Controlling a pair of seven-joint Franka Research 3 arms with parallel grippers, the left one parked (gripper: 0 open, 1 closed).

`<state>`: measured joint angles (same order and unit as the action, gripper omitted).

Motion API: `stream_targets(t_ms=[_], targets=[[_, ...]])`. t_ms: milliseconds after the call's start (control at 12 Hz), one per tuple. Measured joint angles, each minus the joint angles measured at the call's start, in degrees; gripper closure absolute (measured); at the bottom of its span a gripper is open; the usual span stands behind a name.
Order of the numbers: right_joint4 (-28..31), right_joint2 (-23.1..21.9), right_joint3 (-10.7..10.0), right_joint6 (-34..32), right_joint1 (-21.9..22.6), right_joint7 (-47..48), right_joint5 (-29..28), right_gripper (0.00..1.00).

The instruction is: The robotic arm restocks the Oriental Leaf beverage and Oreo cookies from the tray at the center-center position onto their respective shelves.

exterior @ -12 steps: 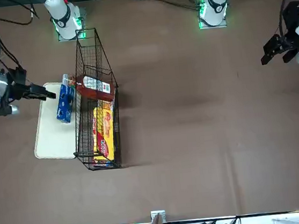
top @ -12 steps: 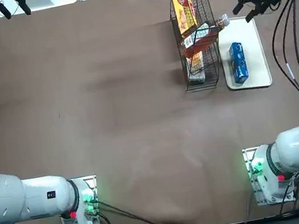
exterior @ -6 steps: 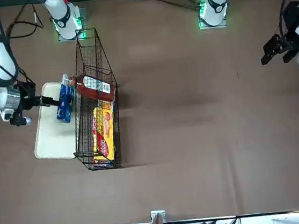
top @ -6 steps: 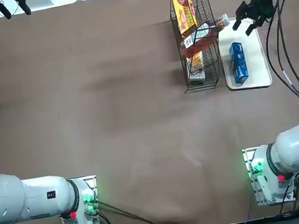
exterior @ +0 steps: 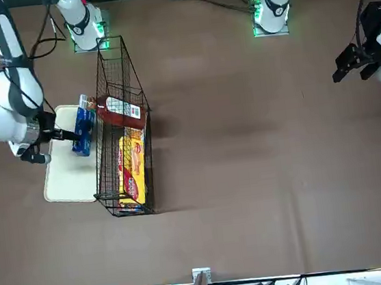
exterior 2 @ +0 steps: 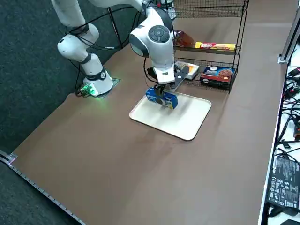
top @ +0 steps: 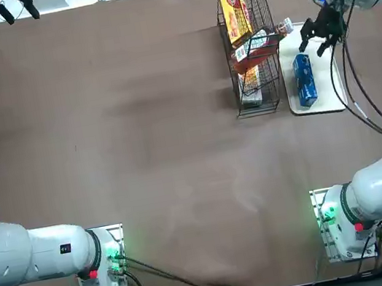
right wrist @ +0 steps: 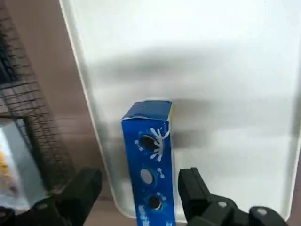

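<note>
Wrist view shows the right gripper [right wrist: 136, 193], fingers spread, straddling the blue Oreo cookies [right wrist: 149, 160] on the white tray [right wrist: 225, 56]; descend centred before squeezing.

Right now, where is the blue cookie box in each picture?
Top view: the Oreo cookies lie on the tray, right of the shelves.
Front view: the packet is left of the rack.
Right side view: centre, under the right gripper.
Right wrist view: between the open fingers.
Shared landmark: the white tray.
</note>
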<state>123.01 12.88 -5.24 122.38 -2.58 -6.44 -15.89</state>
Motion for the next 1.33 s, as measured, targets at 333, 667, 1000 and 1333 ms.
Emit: stream_targets(t_ms=[333, 667, 1000, 1333], targets=[[4.2, 0.4, 0.0, 5.9, 1.4, 0.8, 2.0, 0.00], [5.1, 1.2, 0.0, 6.9, 1.4, 0.8, 2.2, 0.00], [5.7, 2.5, 0.1, 8.6, 2.4, 1.8, 2.2, 0.00], [5.8, 2.7, 0.2, 8.8, 4.1, 3.6, 2.2, 0.00]])
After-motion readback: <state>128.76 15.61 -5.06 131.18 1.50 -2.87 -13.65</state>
